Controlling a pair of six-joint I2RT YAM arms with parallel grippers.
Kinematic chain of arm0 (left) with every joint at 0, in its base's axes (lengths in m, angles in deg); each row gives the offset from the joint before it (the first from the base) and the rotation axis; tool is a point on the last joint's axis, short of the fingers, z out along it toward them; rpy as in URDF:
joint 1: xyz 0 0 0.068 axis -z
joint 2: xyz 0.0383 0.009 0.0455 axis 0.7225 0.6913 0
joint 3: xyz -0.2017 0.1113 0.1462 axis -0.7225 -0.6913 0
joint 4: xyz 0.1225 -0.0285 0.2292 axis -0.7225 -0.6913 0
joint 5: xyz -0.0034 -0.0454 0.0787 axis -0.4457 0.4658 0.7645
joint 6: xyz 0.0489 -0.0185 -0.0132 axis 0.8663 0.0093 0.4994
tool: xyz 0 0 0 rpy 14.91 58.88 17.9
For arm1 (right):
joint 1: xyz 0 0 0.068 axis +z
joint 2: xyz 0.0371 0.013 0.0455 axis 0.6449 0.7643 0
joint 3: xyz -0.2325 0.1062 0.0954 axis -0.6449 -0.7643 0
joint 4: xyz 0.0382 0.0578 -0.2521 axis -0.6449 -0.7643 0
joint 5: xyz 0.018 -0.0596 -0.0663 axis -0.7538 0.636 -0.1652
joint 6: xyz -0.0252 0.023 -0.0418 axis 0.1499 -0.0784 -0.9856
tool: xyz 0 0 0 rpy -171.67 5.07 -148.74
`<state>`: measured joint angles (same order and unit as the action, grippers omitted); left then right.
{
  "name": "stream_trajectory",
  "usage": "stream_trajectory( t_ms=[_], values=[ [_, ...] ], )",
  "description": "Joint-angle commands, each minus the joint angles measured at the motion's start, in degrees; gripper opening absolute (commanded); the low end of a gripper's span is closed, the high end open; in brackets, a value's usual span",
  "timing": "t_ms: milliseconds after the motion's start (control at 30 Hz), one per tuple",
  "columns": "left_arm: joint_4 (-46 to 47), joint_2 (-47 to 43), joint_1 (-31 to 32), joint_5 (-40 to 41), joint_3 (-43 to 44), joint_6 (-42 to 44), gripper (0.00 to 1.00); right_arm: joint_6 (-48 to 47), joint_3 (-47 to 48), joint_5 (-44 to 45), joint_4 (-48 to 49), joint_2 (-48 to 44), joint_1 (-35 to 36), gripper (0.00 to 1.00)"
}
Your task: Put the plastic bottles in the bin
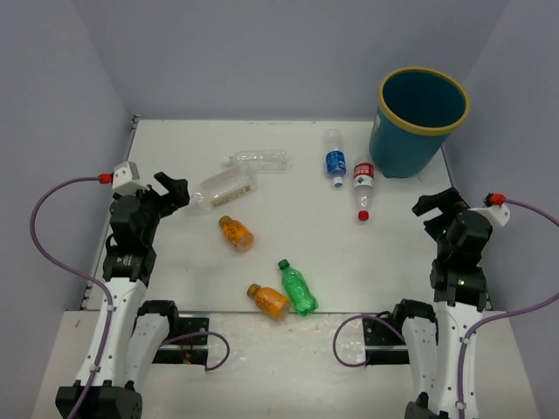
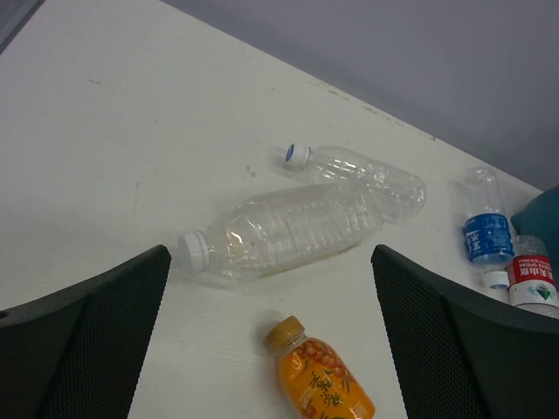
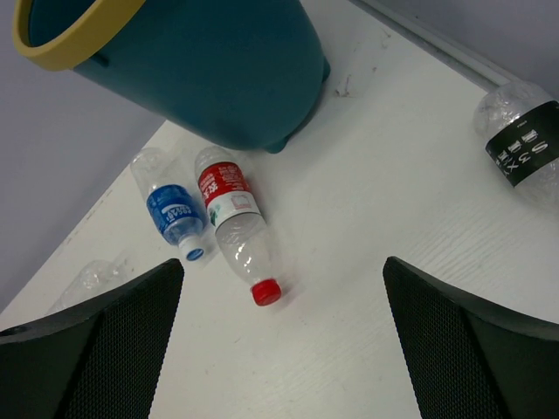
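Blue-labelled bottle (image 3: 173, 214) beside red-labelled bottle (image 3: 234, 225), lettering unreadable

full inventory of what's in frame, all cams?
table: 1, white
bin: 1, teal with yellow rim, upright, far right corner
clear plain bottles: 2, colourless, lying far left, second nearer
blue-labelled bottle: 1, clear, left of bin
red-labelled bottle: 1, clear, red cap, beside blue-labelled one
orange bottles: 2, one mid-left, other near edge
green bottle: 1, beside near-edge orange one
black-labelled bottle: 1, clear, right wrist view only
left gripper: black, open
right gripper: black, open
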<state>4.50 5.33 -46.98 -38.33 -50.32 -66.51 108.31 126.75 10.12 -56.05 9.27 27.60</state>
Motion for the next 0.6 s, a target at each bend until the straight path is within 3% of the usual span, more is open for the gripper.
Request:
stream_trajectory(
  t_ms=[0, 100, 167, 300, 567],
  values=[
    [0.6, -1.0, 0.1, 1.4, 0.5, -0.9, 1.0, -0.4, 1.3, 2.1, -0.6, -1.0, -0.2, 0.99],
    [0.5, -1.0, 0.1, 1.6, 0.4, -0.8, 1.0, -2.3, 1.8, 3.8, -1.3, -0.4, -0.2, 0.99],
    [0.4, -0.7, 0.1, 1.9, 0.4, -0.7, 1.0, -1.8, 2.3, 10.8, -3.0, 0.7, -0.1, 0.99],
    [1.6, 1.0, 0.1, 2.0, 0.4, -0.6, 1.0, -0.8, 1.5, 16.4, -3.3, 3.9, -0.2, 0.99],
    [4.5, 5.9, 0.1, 2.0, 2.3, 1.2, 1.0, 0.2, 8.3, 27.2, -2.4, 27.5, -2.3, 0.99]
  ],
)
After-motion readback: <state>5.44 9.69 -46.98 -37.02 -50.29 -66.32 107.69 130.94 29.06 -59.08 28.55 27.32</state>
